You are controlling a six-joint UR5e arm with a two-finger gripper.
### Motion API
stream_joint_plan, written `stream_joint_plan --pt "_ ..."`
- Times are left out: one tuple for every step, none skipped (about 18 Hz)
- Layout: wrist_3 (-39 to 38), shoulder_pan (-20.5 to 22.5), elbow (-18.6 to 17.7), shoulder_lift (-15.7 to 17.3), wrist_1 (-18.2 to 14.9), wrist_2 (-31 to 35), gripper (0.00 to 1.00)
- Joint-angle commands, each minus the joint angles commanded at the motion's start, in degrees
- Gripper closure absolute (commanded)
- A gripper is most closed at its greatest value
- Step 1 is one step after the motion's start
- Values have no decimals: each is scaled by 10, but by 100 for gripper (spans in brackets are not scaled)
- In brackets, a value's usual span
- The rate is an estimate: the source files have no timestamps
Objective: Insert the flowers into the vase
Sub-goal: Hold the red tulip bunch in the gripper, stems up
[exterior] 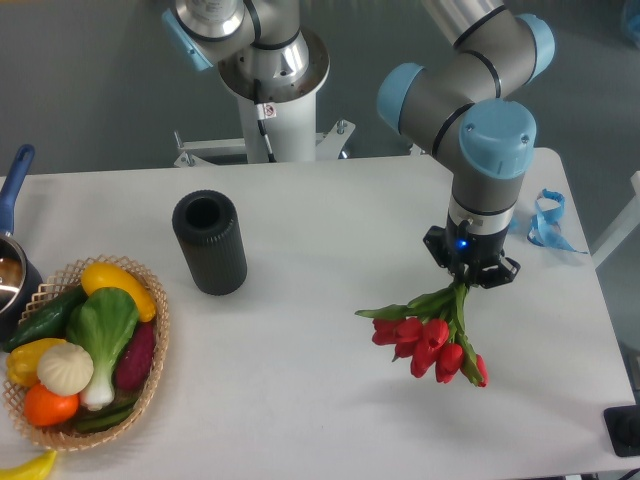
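The flowers (pixel 430 340), red tulip buds on green stems with long leaves, hang at the right of the table with the buds pointing down and toward me. My gripper (pixel 463 282) is shut on the stems from above; its fingers are mostly hidden under the wrist. The bunch looks lifted just off the tabletop. The vase (pixel 209 243), a black ribbed cylinder with an open round mouth, stands upright left of centre, well to the left of the flowers.
A wicker basket (pixel 155 345) of vegetables sits at the front left. A pot with a blue handle (pixel 14 180) is at the left edge. A blue ribbon (pixel 545 222) lies at the right. The robot's base (pixel 270 90) stands behind the table.
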Motion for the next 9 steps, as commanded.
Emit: stream_joint_plan --pt "0 0 0 0 -1 0 100" --pt "1 0 0 0 -1 0 100" --pt "1 0 0 0 -1 0 100" --pt "1 0 0 1 -2 -1 100" --pt "1 1 0 2 -2 -1 100" --pt "0 1 0 3 -2 -3 100" --pt "-1 1 -1 4 -1 -5 100" --pt "-3 0 -1 6 -1 -8 100" --pt "-6 -2 -1 11 0 -17 100"
